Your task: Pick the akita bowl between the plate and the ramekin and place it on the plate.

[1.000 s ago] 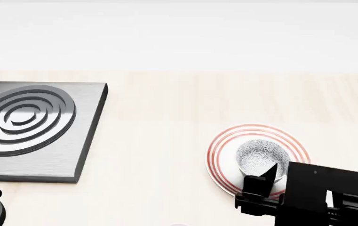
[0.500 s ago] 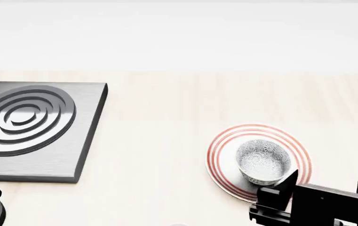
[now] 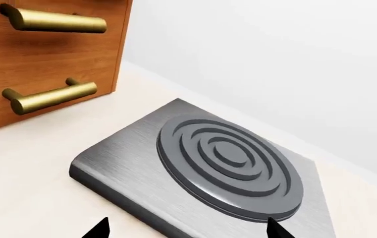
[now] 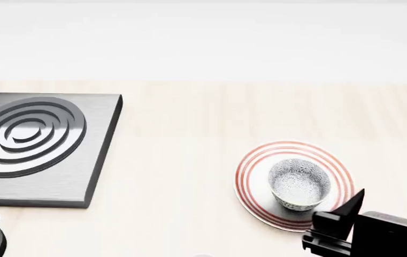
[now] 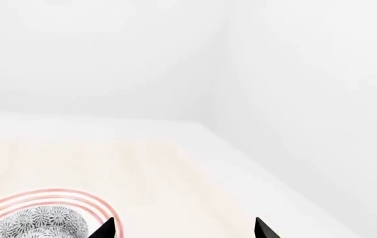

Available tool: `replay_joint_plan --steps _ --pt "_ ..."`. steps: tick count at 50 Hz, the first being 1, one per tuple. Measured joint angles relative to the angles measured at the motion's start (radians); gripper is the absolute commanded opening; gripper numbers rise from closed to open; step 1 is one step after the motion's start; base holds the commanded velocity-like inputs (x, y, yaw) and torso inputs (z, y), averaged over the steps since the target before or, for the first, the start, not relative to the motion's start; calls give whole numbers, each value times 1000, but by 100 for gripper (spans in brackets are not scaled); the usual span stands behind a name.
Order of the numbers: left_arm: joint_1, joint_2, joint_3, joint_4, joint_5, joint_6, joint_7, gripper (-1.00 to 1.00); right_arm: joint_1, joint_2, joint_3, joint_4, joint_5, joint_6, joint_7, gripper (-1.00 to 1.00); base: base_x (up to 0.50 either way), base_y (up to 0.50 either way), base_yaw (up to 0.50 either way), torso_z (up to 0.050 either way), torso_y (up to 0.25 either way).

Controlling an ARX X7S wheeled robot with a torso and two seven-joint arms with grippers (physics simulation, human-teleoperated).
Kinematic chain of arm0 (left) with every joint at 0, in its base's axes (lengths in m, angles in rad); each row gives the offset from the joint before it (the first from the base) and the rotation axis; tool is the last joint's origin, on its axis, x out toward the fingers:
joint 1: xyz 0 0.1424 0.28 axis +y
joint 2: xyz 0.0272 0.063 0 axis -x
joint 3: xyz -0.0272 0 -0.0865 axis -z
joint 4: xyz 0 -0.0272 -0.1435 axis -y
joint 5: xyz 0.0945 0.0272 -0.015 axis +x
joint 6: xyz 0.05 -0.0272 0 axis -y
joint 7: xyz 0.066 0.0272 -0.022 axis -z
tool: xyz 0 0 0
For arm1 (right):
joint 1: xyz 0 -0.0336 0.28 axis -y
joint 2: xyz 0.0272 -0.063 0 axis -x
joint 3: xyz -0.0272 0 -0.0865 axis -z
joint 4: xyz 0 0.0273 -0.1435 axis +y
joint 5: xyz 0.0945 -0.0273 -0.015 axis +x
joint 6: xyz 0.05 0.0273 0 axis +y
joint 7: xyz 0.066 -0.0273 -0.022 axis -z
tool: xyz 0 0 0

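Note:
The speckled akita bowl (image 4: 299, 183) stands upright in the middle of the red-ringed plate (image 4: 254, 160), with nothing holding it. My right gripper (image 5: 183, 230) is open and empty, drawn back off the plate's near right rim; one dark fingertip (image 4: 354, 201) shows in the head view. The right wrist view catches the akita bowl (image 5: 35, 226) and the plate (image 5: 16, 202) just beside one fingertip. My left gripper (image 3: 187, 231) is open and empty above the near edge of a metal slab, far from the plate. The ramekin is out of view.
A brushed-metal slab with raised concentric rings (image 4: 39, 144) lies at the left of the light wooden table (image 4: 189, 139). Wooden drawer fronts with brass handles (image 3: 43, 49) stand to the left of the metal slab (image 3: 208, 163). A white wall runs behind the table.
My right gripper has pulled back toward the lower right, away from the bowl. The bowl stays on the plate, and the left arm has not moved.

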Motion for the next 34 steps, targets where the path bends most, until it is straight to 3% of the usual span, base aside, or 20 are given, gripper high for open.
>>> replay_joint_plan --steps 34 --pt "42 -26 -32 156 -70 -42 -36 100 -14 36 -4 -168 -10 125 9 100 0 0 0 0 0"
